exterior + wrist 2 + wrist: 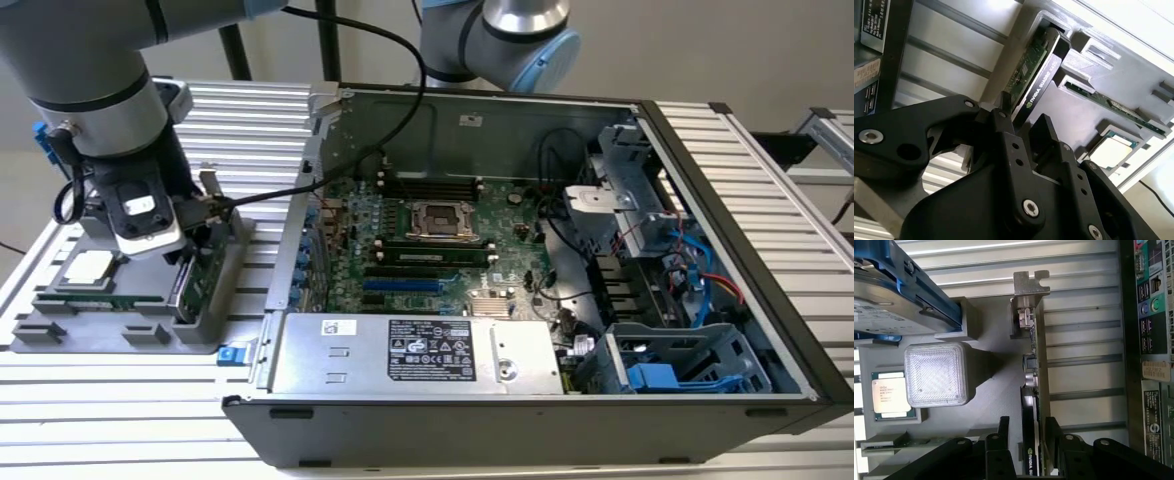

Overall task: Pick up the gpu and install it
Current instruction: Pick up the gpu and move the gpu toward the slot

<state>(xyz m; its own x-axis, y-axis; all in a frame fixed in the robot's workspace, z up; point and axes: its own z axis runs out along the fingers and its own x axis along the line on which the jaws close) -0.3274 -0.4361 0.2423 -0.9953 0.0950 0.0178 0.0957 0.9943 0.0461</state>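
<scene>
The gpu [200,280] stands on edge in a slot of the grey parts holder [80,335], at the exterior view's left, outside the computer case. Its black shroud and green board show in the second wrist view [1039,75]. The first wrist view shows its thin edge [1031,375] and its silver bracket [1029,282] at the far end. My gripper [187,250] hangs low over the card's middle. Its jaws stand open, one black finger [1004,427] on each side of the card [1024,117], with a small gap to it.
The open computer case [694,130] lies to the exterior view's right, with motherboard [427,230], blue slot [400,284] and power supply [414,350]. The holder also carries a hard drive with blue rails [884,290], a processor [889,395], a memory stick [1114,107] and a white block [934,372].
</scene>
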